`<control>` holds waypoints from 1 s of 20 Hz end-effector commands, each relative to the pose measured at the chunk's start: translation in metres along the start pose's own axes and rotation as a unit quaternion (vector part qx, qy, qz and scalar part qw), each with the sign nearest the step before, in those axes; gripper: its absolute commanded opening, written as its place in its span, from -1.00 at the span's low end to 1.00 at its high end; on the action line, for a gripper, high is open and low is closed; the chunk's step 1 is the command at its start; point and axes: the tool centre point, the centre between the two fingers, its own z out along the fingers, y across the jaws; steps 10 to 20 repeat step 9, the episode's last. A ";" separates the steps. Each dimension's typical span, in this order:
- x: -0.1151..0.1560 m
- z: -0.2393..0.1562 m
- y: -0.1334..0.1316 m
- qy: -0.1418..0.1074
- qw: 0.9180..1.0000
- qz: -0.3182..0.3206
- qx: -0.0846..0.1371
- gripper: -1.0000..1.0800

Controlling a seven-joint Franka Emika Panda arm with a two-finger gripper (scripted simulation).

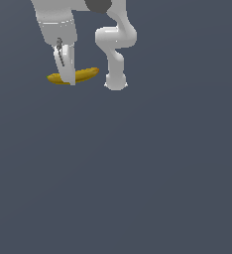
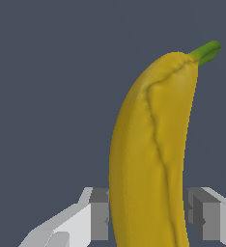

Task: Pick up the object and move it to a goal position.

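The object, a curved yellow banana (image 1: 86, 75), lies across the exterior view's upper left, its ends sticking out on either side of my gripper (image 1: 68, 79). The gripper comes down from above over the banana's middle. In the wrist view the banana (image 2: 144, 144) runs up the frame right of centre, its green stem tip (image 2: 206, 51) pointing away, and its lower end is cut off by the frame. My gripper (image 2: 148, 214) has one grey finger (image 2: 99, 214) against each side of the fruit, so it is shut on it. Whether the banana rests on the floor or hangs just above it cannot be told.
The arm's white base (image 1: 116, 82) stands just to the exterior view's right of the banana, with its links (image 1: 115, 39) rising behind. A plain dark grey-blue floor (image 1: 138, 173) fills the rest of both views.
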 end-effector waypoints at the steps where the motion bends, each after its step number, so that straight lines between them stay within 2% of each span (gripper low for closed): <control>1: 0.003 -0.014 0.007 0.000 1.000 -0.001 0.000 -1.00; 7: 0.008 -0.030 0.014 0.001 1.000 -0.001 0.000 -1.00; 20: 0.008 -0.031 0.014 0.001 1.000 -0.001 0.000 -1.00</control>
